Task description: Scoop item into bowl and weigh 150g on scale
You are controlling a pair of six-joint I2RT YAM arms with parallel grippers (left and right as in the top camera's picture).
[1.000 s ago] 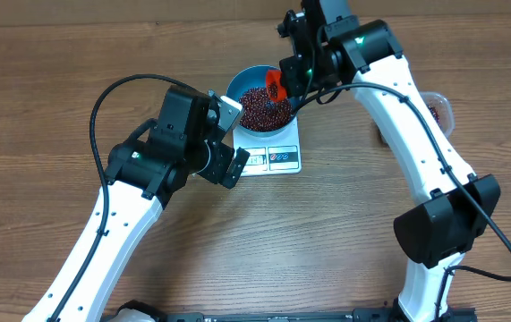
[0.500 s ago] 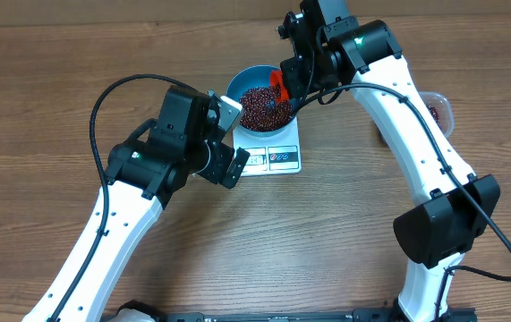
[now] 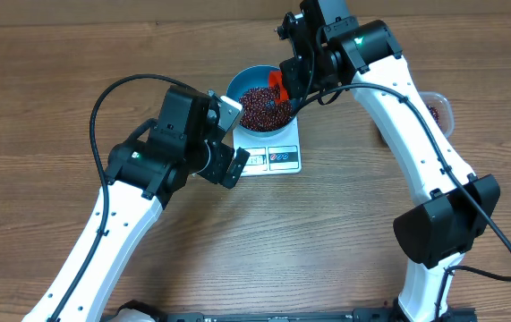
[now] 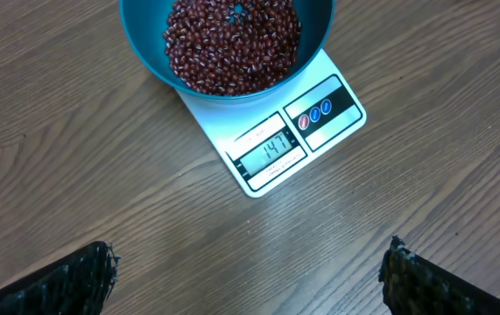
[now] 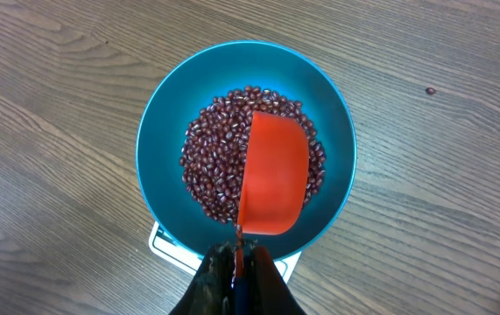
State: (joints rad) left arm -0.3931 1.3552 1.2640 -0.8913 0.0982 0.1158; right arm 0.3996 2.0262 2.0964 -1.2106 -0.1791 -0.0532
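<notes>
- Table (image 3: 58, 72): one, wood-grain, carrying everything below.
- Arms: two, white with black joints.
  - The left gripper (image 3: 237, 136) hovers just beside the scale's near-left corner. Its fingers are spread wide and grasp nothing.
  - The right gripper (image 5: 236, 262) hangs over the bowl, clenched on the scoop's handle.
- Scale (image 4: 320, 109): one, white and flat, at table centre. Its display and blue-marked buttons are clear of the bowl. Only the left wrist view shows the display clearly, and the digits seem to read 147.
- Bowl (image 5: 158, 131): one, blue, standing on the scale and covering most of its platform.
- Tub (image 3: 438, 109): one, clear plastic, at the right edge. It appears in the overhead view only, half hidden behind the right arm, with a few beans visible inside.
- Scoop (image 5: 274, 175): one, orange, held above the bowl's middle. Overhead, the right wrist blocks most of it.
- Beans (image 4: 232, 44): many, dark red-brown, heaped in the bowl.
- Stray bean (image 5: 430, 90): one, on the bare table, seen in the right wrist view only.
</notes>
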